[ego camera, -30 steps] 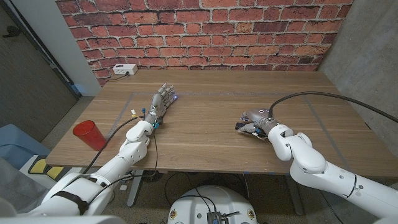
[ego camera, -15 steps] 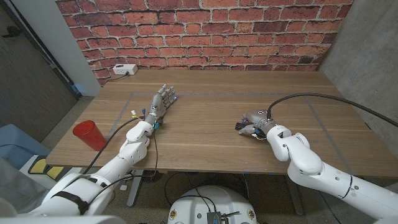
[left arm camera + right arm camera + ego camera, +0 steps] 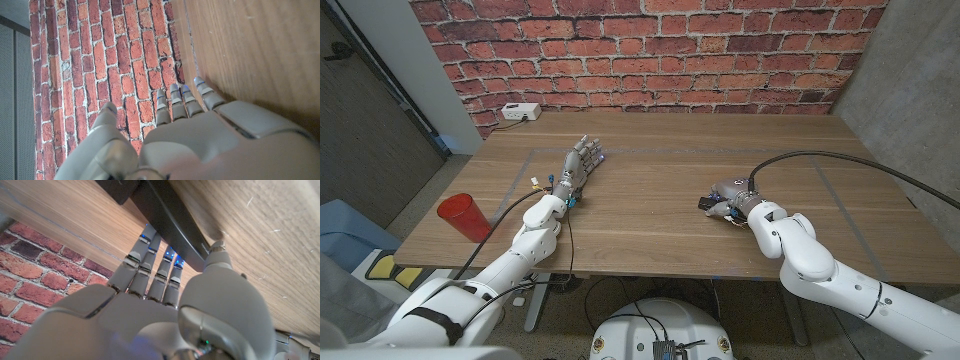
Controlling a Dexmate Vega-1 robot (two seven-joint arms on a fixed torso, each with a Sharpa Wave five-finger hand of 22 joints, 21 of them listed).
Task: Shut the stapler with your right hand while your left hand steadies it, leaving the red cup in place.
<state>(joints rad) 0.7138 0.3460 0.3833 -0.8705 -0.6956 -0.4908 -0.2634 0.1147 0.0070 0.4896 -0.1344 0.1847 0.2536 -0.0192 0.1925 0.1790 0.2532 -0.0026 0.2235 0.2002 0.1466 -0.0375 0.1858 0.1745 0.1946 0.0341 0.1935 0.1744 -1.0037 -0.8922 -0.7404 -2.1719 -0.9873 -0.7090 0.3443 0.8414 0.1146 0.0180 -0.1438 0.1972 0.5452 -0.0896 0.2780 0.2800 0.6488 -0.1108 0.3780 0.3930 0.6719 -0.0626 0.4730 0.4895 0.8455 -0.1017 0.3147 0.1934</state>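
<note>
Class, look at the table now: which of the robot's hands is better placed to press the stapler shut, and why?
The right hand: it is already at the black stapler, fingers over it. The left hand stands far across the table, holding nothing.

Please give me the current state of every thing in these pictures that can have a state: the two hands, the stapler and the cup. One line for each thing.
left hand: holds nothing, fingers apart and stretched out, far from the stapler.
right hand: over the stapler, fingers reaching along it; a real grip cannot be told.
stapler: black, on the table under the right hand; open or shut cannot be told.
red cup: upright, near the table's left front edge, untouched.
</note>
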